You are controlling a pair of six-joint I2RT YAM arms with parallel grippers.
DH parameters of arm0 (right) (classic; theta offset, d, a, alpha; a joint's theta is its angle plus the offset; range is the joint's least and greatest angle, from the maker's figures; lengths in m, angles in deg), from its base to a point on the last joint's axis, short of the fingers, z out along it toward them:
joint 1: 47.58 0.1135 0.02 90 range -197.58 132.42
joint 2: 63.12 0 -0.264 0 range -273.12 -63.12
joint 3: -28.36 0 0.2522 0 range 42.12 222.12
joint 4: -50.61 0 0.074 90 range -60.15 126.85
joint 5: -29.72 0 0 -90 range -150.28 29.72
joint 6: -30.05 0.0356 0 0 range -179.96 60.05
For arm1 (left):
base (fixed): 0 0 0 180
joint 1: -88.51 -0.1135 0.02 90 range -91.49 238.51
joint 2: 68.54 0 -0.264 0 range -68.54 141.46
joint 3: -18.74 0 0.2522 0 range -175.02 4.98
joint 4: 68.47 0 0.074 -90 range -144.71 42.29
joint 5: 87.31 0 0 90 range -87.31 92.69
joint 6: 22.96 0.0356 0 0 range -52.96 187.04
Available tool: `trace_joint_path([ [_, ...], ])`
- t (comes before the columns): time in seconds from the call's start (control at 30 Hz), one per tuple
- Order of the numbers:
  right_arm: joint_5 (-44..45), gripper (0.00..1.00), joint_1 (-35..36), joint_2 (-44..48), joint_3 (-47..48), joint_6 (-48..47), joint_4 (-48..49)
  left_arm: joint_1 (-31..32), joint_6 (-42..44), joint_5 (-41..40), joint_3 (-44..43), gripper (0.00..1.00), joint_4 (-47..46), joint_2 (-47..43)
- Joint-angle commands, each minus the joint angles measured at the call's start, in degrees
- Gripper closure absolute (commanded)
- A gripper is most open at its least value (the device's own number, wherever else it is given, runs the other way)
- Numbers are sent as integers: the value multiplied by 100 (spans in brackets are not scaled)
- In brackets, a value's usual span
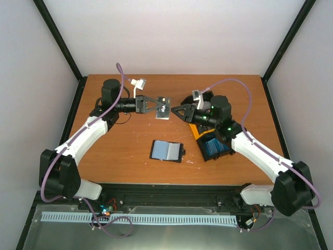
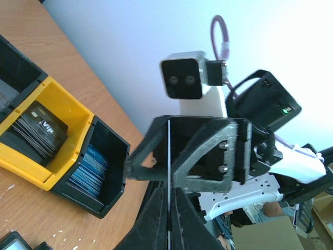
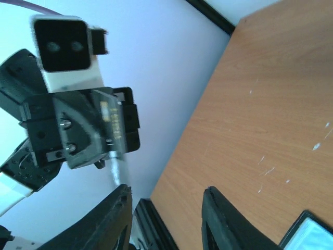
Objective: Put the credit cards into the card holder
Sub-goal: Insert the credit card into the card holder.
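My left gripper [image 1: 155, 107] hovers over the far middle of the table, shut on a dark grey credit card [image 1: 163, 110] with white lettering. The left wrist view shows that card edge-on [image 2: 169, 151] between the closed fingers [image 2: 156, 208]. My right gripper [image 1: 174, 111] faces it from the right, just short of the card's free end. Its jaws are open [image 3: 166, 200] with nothing between them; the card's edge [image 3: 113, 174] lies just beyond the left fingertip. The black card holder [image 1: 167, 151] lies open on the table, a light blue card showing inside.
A joined row of black and yellow trays [image 1: 210, 141] sits under the right arm. The yellow tray [image 2: 54, 159] holds dark cards and the black tray [image 2: 112, 179] holds blue ones. White walls and black frame posts enclose the table.
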Motion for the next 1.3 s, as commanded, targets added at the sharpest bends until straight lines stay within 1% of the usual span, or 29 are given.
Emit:
trace_joint_path([
  [0.0, 850, 64, 107, 577, -71, -138, -72, -9, -115, -243, -38, 99, 0, -82],
  [0.03, 870, 60, 109, 609, -68, -171, -90, -7, -131, -218, -51, 99, -40, -50],
  [0.07, 817, 51, 105, 591, -61, -153, -62, -7, -171, -179, -71, 99, -73, -27],
  [0.13, 529, 40, 124, 432, 8, -86, 59, -7, -272, -57, -101, 99, -200, 25],
  [0.2, 374, 36, 171, 267, 80, -12, 164, -5, -366, 81, -126, 99, -344, 51],
  [0.3, 323, 36, 201, 22, 192, 9, 186, -7, -424, 275, -161, 99, -433, 87],
  [0.37, 237, 40, 201, -129, 289, 35, 240, -7, -484, 393, -144, 99, -489, 115],
  [0.43, 137, 48, 206, -259, 349, 117, 359, -7, -533, 473, -100, 98, -559, 125],
  [0.5, 30, 62, 202, -372, 399, 212, 516, -7, -539, 486, -62, 98, -553, 138],
  [0.57, -110, 70, 206, -447, 378, 294, 667, -7, -600, 474, -35, 96, -528, 164],
  [0.7, -328, 78, 204, -477, 78, 625, 1407, -3, -626, 407, -31, 95, -480, 243],
  [0.73, -391, 81, 214, -496, 44, 686, 1485, -7, -624, 389, -40, 95, -464, 245],
  [0.8, -457, 93, 213, -509, 2, 731, 1543, -7, -571, 316, -64, 95, -387, 227],
  [0.83, -397, 97, 208, -475, -35, 710, 1483, -7, -520, 239, -81, 95, -297, 221],
  [0.87, -324, 97, 207, -424, -79, 673, 1443, -9, -452, 152, -91, 95, -178, 212],
  [0.9, -228, 97, 211, -357, -130, 632, 1370, -10, -357, -16, -100, 92, 15, 204],
  [0.93, -64, 97, 214, -259, -160, 562, 1181, -13, -168, -249, -113, 80, 274, 200],
  [0.97, 103, 97, 210, -201, -190, 454, 965, -16, -30, -536, -131, 71, 658, 202],
  [1.03, 507, 97, 207, -25, -280, 261, 439, -16, 327, -1238, -100, 49, 1412, 206],
  [1.07, 694, 97, 212, 62, -356, 193, 208, -16, 512, -1542, -20, 41, 1758, 212],
  [1.1, 879, 97, 215, 177, -437, 112, -11, -16, 611, -1847, 68, 34, 2002, 213],
  [1.13, 1072, 97, 215, 248, -543, 76, -213, -11, 690, -2130, 184, 30, 2186, 197],
  [1.2, 1358, 97, 226, 326, -754, 88, -615, -10, 799, -2616, 462, 26, 2399, 149],
  [1.27, 1456, 97, 276, 306, -986, 260, -864, -3, 817, -3002, 806, 25, 2462, 48],
])
